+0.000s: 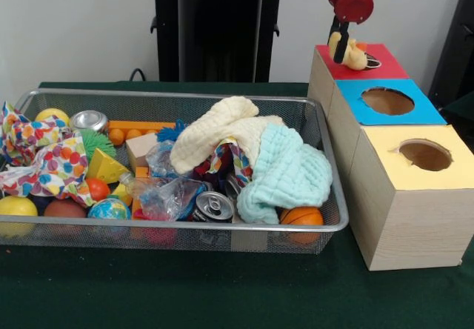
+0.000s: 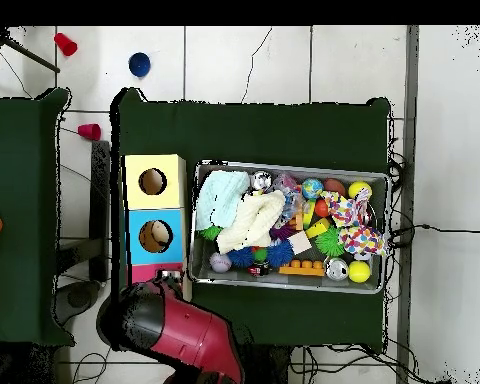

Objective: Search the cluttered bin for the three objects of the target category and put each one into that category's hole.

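My gripper hangs at the top right, open around a pale yellow plush toy. The toy rests on the red-topped box, beside that box's hole. The blue-topped box with its round hole stands one box nearer the camera. In the overhead view the arm hides the gripper and most of the red box. Something tan shows inside the blue box's hole. The wire mesh bin is full of clutter, and no other plush toy shows in it.
A cream cloth and a mint cloth lie heaped in the bin's right half. Cans, balls, a spotted cloth and plastic bags fill the rest. The yellow-topped box stands nearest the camera.
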You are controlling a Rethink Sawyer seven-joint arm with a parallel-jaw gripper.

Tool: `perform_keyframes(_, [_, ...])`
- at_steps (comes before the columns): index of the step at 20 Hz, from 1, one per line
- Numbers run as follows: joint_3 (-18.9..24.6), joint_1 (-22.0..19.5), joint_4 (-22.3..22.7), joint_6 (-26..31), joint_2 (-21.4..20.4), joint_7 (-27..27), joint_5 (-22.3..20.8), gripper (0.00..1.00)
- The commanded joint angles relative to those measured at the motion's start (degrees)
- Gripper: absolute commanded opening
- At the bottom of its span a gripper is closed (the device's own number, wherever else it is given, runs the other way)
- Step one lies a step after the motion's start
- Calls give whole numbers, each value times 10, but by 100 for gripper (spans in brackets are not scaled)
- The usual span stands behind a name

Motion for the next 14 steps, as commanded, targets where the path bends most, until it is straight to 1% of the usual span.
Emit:
perform_keyframes(1, [-2, 4, -49, 87, -7, 98, 5, 100])
perform_keyframes(5, [-11, 11, -64, 106, -7, 104, 1, 100])
perform_keyframes(9, [-24, 17, -75, 148, -30, 108, -6, 100])
perform_keyframes(11, [-23, 19, -75, 151, -35, 110, -1, 100])
perform_keyframes(14, [-14, 23, -72, 121, -15, 114, 12, 100])
